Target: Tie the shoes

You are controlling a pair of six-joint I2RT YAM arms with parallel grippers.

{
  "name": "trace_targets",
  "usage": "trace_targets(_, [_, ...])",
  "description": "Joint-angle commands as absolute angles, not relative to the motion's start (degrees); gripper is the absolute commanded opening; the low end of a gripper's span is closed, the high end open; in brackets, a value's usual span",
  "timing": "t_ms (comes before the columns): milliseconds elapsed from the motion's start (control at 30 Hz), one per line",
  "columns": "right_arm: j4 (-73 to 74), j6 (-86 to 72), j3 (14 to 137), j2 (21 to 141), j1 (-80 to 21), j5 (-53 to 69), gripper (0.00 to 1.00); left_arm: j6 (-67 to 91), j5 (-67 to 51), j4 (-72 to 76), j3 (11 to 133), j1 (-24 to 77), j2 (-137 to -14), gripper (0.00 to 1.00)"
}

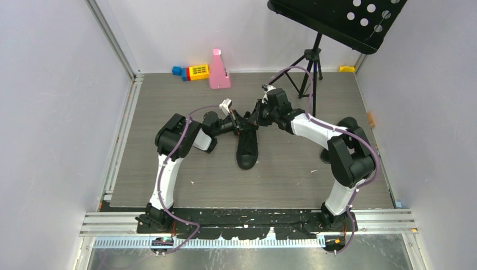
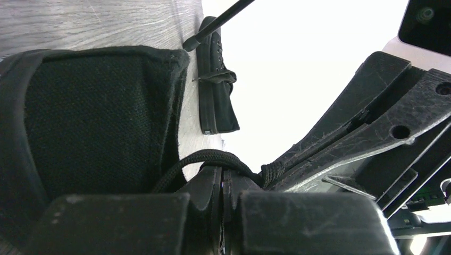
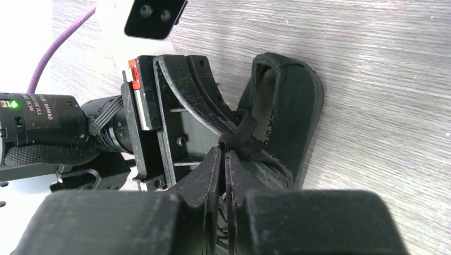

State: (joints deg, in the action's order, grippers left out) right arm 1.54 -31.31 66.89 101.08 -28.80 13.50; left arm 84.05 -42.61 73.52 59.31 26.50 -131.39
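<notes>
A black canvas shoe lies mid-table, toe toward the arm bases; its open heel fills the left of the left wrist view and shows in the right wrist view. Both grippers meet tip to tip over its opening. My left gripper is shut, with the black lace arching over its tips. My right gripper has its jaws a thin slit apart, lace bunched at the tips and in the gap. A second black shoe lies farther off on the floor.
A black music stand on a tripod stands at the back right. A pink wedge and coloured blocks sit against the back wall. Walls and metal rails close in both sides.
</notes>
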Motion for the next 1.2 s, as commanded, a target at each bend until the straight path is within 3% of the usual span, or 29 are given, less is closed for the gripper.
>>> trace_targets(0, [5.92, -29.44, 69.55, 98.04, -29.88, 11.83, 0.14, 85.39, -42.69, 77.39, 61.63, 26.81, -132.13, 0.00])
trace_targets(233, [6.04, -30.06, 70.26, 98.10, -29.88, 11.54, 0.27, 84.95, -42.39, 77.35, 61.04, 26.72, -132.19, 0.00])
trace_targets(833, [8.06, -30.08, 74.14, 99.76, -28.83, 12.05, 0.43, 84.11, -41.73, 76.55, 60.21, 26.54, -132.36, 0.00])
trace_targets(1167, [9.03, -29.76, 74.60, 100.40, -28.30, 11.73, 0.63, 84.02, -41.75, 76.55, 60.21, 26.54, -132.28, 0.00])
